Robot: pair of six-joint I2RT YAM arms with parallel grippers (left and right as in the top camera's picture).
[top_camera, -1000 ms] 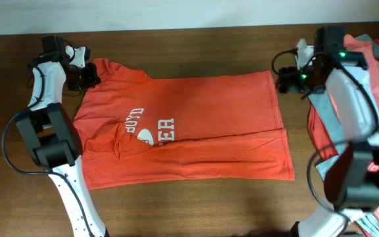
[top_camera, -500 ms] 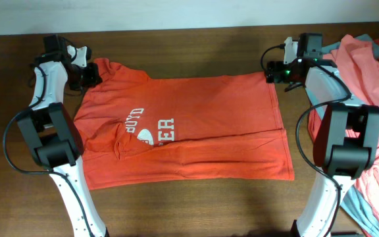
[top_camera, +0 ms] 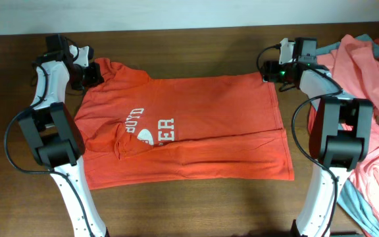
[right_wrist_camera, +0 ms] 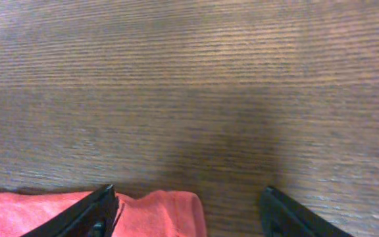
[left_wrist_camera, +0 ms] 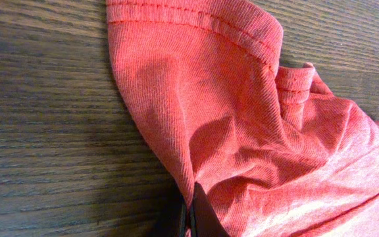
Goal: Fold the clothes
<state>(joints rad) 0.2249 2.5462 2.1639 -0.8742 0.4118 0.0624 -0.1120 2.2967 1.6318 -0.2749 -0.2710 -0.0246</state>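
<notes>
The orange-red T-shirt point(top_camera: 189, 125) lies flat on the table, white lettering up, collar to the left, hem to the right. My left gripper point(top_camera: 92, 74) sits at the shirt's far left sleeve; in the left wrist view its jaws point(left_wrist_camera: 189, 214) are shut on the sleeve fabric point(left_wrist_camera: 242, 118). My right gripper point(top_camera: 267, 71) is at the shirt's far right hem corner. In the right wrist view its jaws point(right_wrist_camera: 189, 210) are wide open with the corner of the shirt point(right_wrist_camera: 170, 210) between them.
A heap of salmon-pink point(top_camera: 364, 72) and teal-grey point(top_camera: 347, 197) shirts lies at the right edge of the table. The dark wooden table point(top_camera: 189, 204) ends at a pale wall along the back.
My right arm has swung left and down from above the heap to the shirt's far right corner. The left arm has barely moved.
</notes>
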